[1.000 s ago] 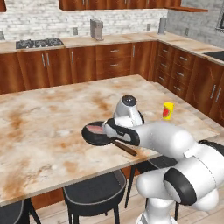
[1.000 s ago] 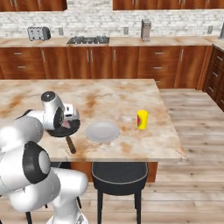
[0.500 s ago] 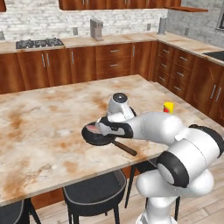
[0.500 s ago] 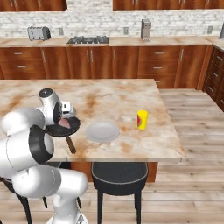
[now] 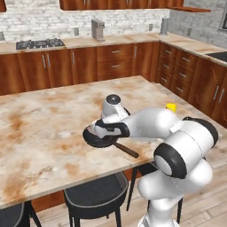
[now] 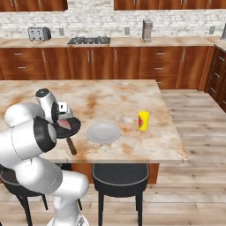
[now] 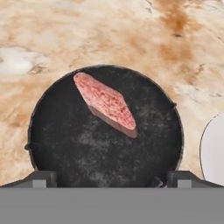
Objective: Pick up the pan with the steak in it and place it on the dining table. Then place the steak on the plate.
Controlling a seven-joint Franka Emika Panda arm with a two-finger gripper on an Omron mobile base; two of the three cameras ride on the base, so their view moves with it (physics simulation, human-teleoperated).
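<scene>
The black pan (image 7: 78, 144) rests on the dining table (image 7: 87, 30), and the pink-red steak (image 7: 105, 104) lies tilted across its upper middle. My gripper (image 7: 111, 179) hangs open just above the pan's near rim, a fingertip on each side, holding nothing. From the left base view the hand (image 5: 104, 128) covers most of the pan (image 5: 98, 141), whose brown handle (image 5: 127, 150) points toward the table's near edge. The right base view shows the steak (image 6: 65, 124) in the pan (image 6: 73, 128), with the pale plate (image 6: 103, 132) just to its right on the table (image 6: 114, 95).
A yellow cup (image 6: 143, 120) stands on the table to the right of the plate. Dark stools (image 6: 120, 178) sit under the table's near edge. Wall counters with a stove (image 6: 88, 40) run along the back.
The hand has swung a little to the left, still over the pan. Its jaws stayed open. Pan, steak and plate have not moved.
</scene>
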